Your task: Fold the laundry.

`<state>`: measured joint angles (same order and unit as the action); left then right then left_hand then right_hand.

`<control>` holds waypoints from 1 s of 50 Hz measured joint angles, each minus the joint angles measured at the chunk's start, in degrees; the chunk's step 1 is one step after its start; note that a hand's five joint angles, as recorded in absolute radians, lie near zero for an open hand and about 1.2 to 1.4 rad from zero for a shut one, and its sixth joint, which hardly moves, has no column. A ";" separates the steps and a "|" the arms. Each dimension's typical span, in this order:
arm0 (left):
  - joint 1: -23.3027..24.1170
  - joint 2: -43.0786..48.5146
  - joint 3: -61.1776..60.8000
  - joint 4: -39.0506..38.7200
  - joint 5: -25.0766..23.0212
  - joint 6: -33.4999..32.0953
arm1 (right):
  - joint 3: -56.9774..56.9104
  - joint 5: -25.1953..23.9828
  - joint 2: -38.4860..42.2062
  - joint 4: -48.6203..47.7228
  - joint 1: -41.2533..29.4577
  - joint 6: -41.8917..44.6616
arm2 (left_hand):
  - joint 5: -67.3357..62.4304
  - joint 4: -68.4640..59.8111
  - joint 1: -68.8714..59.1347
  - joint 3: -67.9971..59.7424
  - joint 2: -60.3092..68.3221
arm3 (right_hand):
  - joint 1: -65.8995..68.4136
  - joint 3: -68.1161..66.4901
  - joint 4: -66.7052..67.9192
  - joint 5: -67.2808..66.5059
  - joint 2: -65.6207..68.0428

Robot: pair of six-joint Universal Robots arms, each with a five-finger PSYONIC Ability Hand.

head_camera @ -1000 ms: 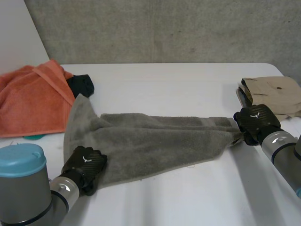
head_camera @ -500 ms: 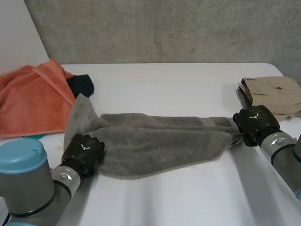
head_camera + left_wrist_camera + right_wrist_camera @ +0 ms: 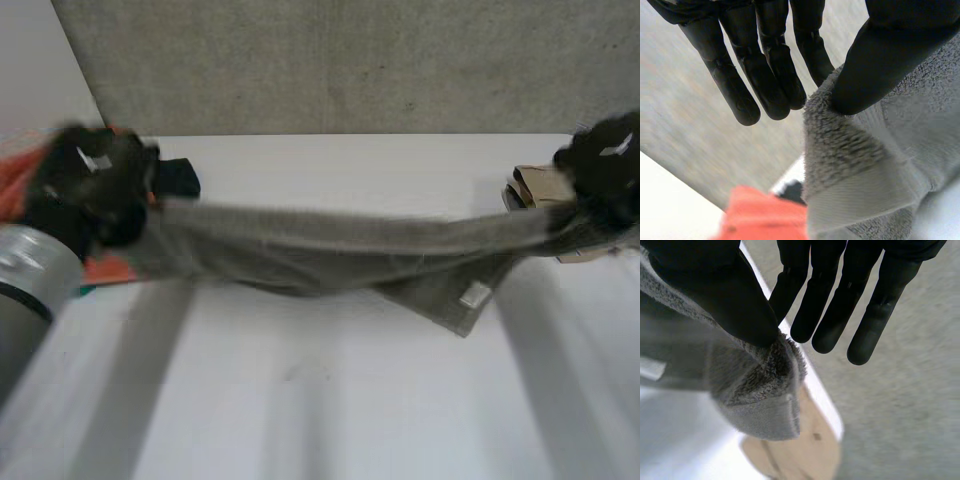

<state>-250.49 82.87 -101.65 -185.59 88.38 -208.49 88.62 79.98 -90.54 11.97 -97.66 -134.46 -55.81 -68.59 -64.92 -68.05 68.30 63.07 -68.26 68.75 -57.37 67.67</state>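
The grey towel (image 3: 340,250) is held clear of the surface (image 3: 320,420), stretched in a sagging band from one robot hand to the other. One end is pinched by the left robot hand (image 3: 95,185). In its wrist view the thumb (image 3: 875,60) is pressed onto the cloth just above the hemmed edge, against the finger beside it, while the remaining fingers (image 3: 740,80) are kept straight and off the cloth. The other end is pinched in the same way by the right robot hand (image 3: 605,165), with a bunch of terry trapped under the thumb (image 3: 725,295) and the fingers (image 3: 825,315) held straight. A loose flap bearing a small label (image 3: 475,296) hangs below the band, nearer the right robot hand.

An orange cloth (image 3: 110,268) and a black item (image 3: 182,178) lie close by the left robot hand, and a tan garment (image 3: 535,185) lies beside the right robot hand.

The towel is judged to be soft, limp and light, with a grippy pile, so no shape will be kept where it is unsupported. The firmer hemmed corners are judged the best places to be gripped. Since only a little cloth is caught in each pinch, a slip under a hard pull is thought possible.
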 measured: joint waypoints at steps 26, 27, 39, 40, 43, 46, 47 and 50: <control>-0.20 40.84 46.54 0.78 -1.40 -2.72 | -33.50 10.33 28.88 2.72 -5.53 3.91 | 0.00 -0.03 0.00 -0.31 0.25 | 0.00 -0.17 0.04 -0.24 0.00; -0.20 42.17 48.79 -1.17 -1.40 -3.07 | -34.31 10.65 29.58 0.48 -5.62 3.80 | 0.00 -0.04 0.00 -0.31 0.25 | 0.00 -0.17 0.04 -0.24 0.00; 0.06 45.11 60.58 -33.64 -1.04 -3.36 | -38.21 11.69 30.14 -40.64 -6.74 1.21 | -0.77 -0.06 0.00 -0.31 0.25 | 0.00 -0.19 0.05 -1.32 0.00; 0.07 44.66 59.88 -34.05 -1.05 -2.95 | -37.96 11.64 30.02 -41.12 -6.95 1.00 | -0.92 -0.06 0.00 -0.31 0.25 | 0.00 -0.19 0.05 -1.33 0.00; -0.06 42.93 56.11 -34.17 -1.18 -1.36 | -36.38 11.45 29.76 -41.21 -7.58 0.29 | -1.03 -0.06 0.00 -0.31 0.25 | 0.00 -0.19 0.05 -1.33 0.00; -0.48 40.70 49.29 -33.42 -1.74 0.31 | -32.62 10.97 29.66 -39.70 -8.00 -0.55 | -1.03 -0.06 0.00 -0.31 0.25 | 0.00 -0.19 0.05 -1.33 0.00; -0.61 40.28 47.53 -33.26 -1.96 0.60 | -31.60 10.80 29.70 -39.27 -8.05 -0.73 | -1.03 -0.07 0.00 -0.31 0.25 | 0.00 -0.20 0.05 -1.32 0.00; -1.05 39.11 38.98 -32.65 -3.50 1.45 | -26.47 9.56 30.64 -36.92 -7.98 -1.43 | -1.03 -0.19 0.00 -0.32 0.25 | 0.00 -0.20 0.05 -1.32 0.00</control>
<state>-251.54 121.97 -62.67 -218.24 84.88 -207.04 62.15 89.54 -59.90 -24.94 -105.64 -135.88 -56.85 -68.78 -64.92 -68.36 68.55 63.07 -68.46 68.80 -58.69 67.67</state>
